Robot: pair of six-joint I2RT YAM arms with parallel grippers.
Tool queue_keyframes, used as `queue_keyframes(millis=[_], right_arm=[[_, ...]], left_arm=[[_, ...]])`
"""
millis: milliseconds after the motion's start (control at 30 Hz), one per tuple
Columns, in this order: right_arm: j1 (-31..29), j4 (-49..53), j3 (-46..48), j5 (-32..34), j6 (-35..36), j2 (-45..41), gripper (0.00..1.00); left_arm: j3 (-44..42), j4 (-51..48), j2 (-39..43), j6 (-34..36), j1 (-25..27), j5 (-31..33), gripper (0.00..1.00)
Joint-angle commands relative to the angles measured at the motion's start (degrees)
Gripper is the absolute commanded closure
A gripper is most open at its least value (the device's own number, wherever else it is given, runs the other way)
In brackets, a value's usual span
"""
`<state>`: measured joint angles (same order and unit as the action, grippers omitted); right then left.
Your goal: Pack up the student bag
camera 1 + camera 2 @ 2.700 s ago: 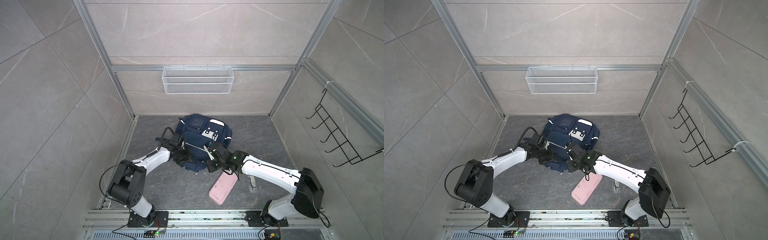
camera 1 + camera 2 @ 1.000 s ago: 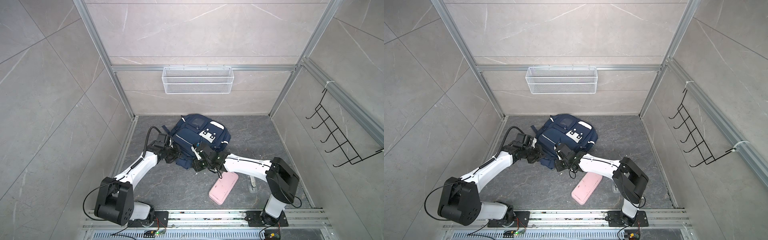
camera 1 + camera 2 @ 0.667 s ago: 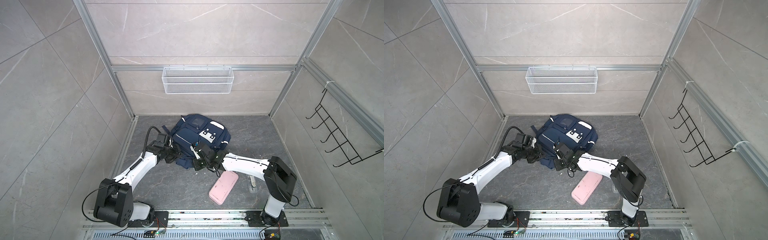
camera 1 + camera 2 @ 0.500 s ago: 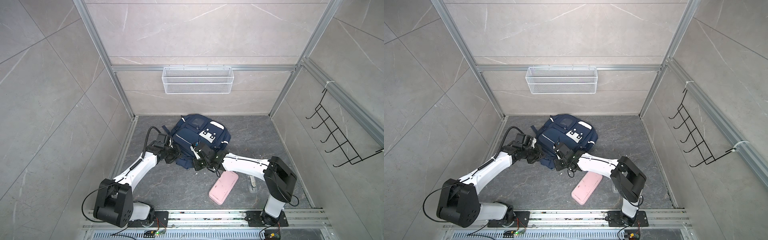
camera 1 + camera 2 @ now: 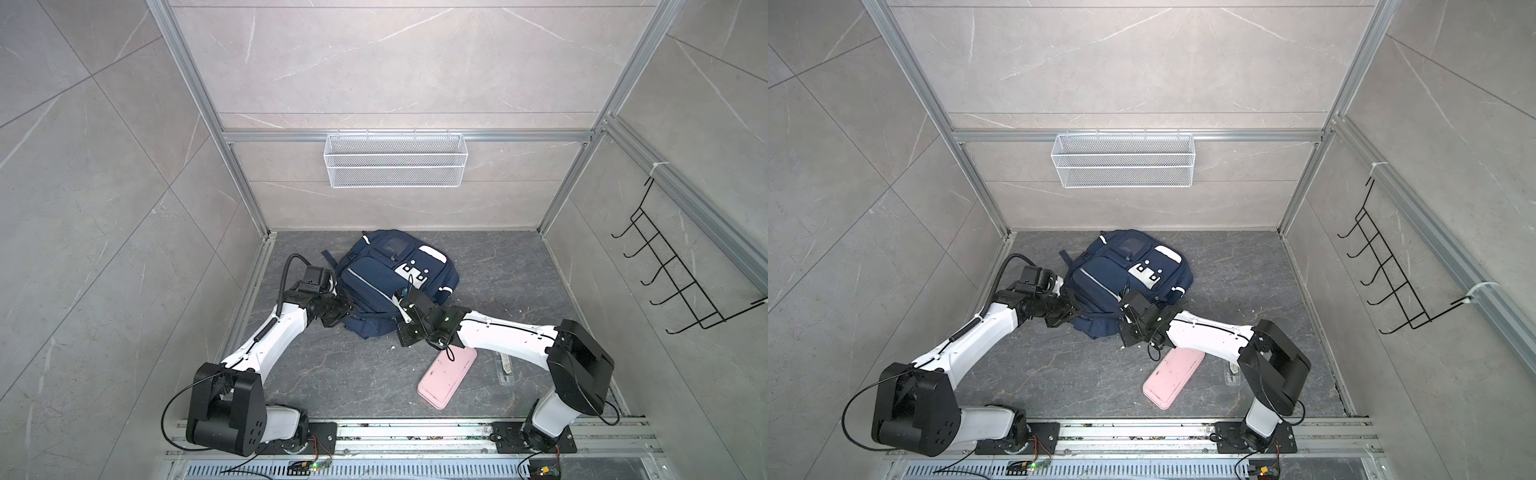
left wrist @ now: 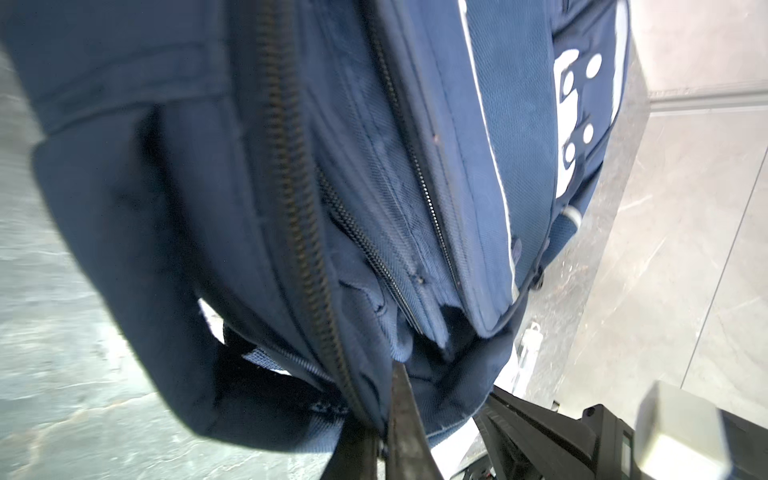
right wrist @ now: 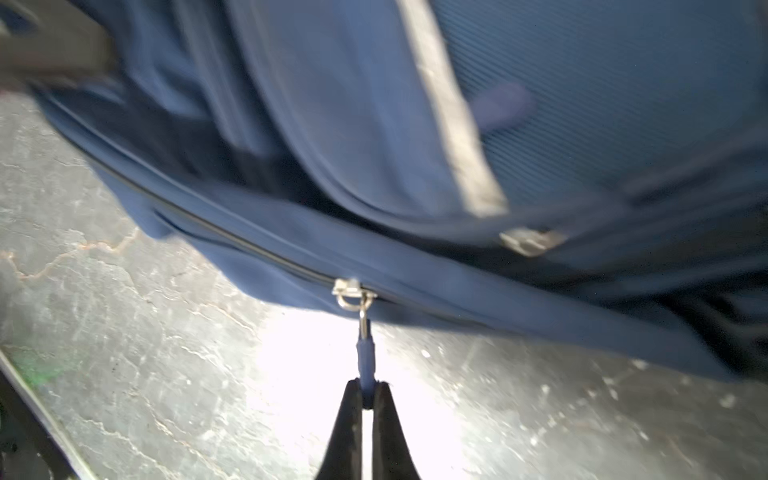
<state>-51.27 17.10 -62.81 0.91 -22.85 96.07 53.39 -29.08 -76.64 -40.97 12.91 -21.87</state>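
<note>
On the floor [image 5: 332, 374], far middle, the student bag [image 5: 395, 282] lies flat, left gripper [image 6: 382, 415] clenched on its near-left fabric, right gripper [image 7: 366, 388] pinching its zipper pull [image 7: 365, 353], so opening looks barely begun; pink case [image 5: 446, 376] lies unpacked, near right.

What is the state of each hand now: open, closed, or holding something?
The left hand is closed, pinching fabric of the student bag.
The right hand is closed on the bag's zipper pull.
</note>
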Motion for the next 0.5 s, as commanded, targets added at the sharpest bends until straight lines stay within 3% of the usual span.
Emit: queue_keyframes(millis=[0,467], right_arm=[[2.92,3.87,2.12,2.96,0.94,-2.09,1.00],[10.69,5.03,4.53,2.26,3.03,-4.91,1.00]], left_arm=[[3.30,-1.44,3.60,3.23,-2.34,-0.92,1.00],[3.21,-3.52,4.97,5.53,-6.23,-1.24,1.00]])
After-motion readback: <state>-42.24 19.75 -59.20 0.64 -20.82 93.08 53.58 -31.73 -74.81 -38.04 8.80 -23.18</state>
